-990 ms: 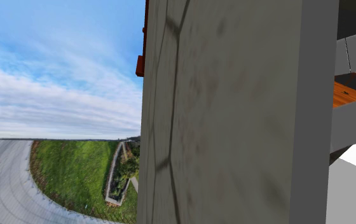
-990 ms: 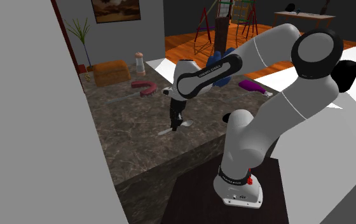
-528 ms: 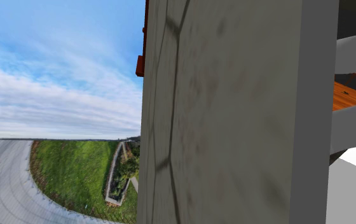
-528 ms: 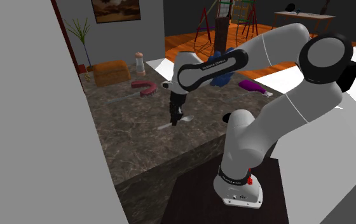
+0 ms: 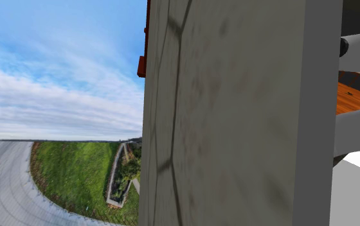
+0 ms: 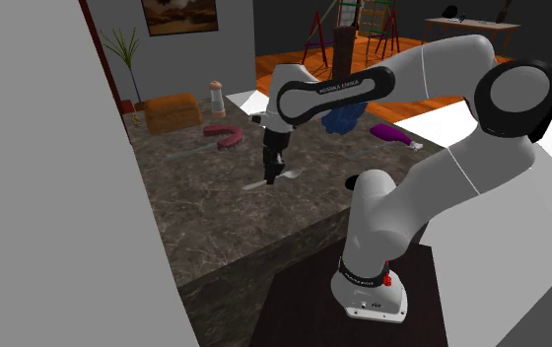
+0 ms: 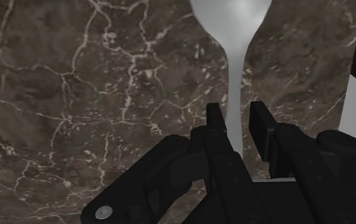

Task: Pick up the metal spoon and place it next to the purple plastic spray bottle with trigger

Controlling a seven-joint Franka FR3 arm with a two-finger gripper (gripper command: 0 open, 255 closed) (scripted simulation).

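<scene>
- Far left on the marble bench [image 6: 215, 227], a brown box [image 6: 172, 110] and a small bottle [image 6: 217, 99] stand close together.
- A pink U-shaped thing [image 6: 225, 136] lies just right of them, nearer the middle.
- Mid-bench, the black end effector [image 6: 273, 170] points down, open around the handle of the pale grey spoon [image 6: 289, 175] — its bowl sticks out past the fingers [image 7: 215, 121], over the marble.
- A blue thing [image 6: 343, 120] sits behind the white arm [image 6: 412, 74].
- Far right, the purple spray bottle [image 6: 394, 134] lies on its side by the bench's edge — well apart from the spoon.
</scene>
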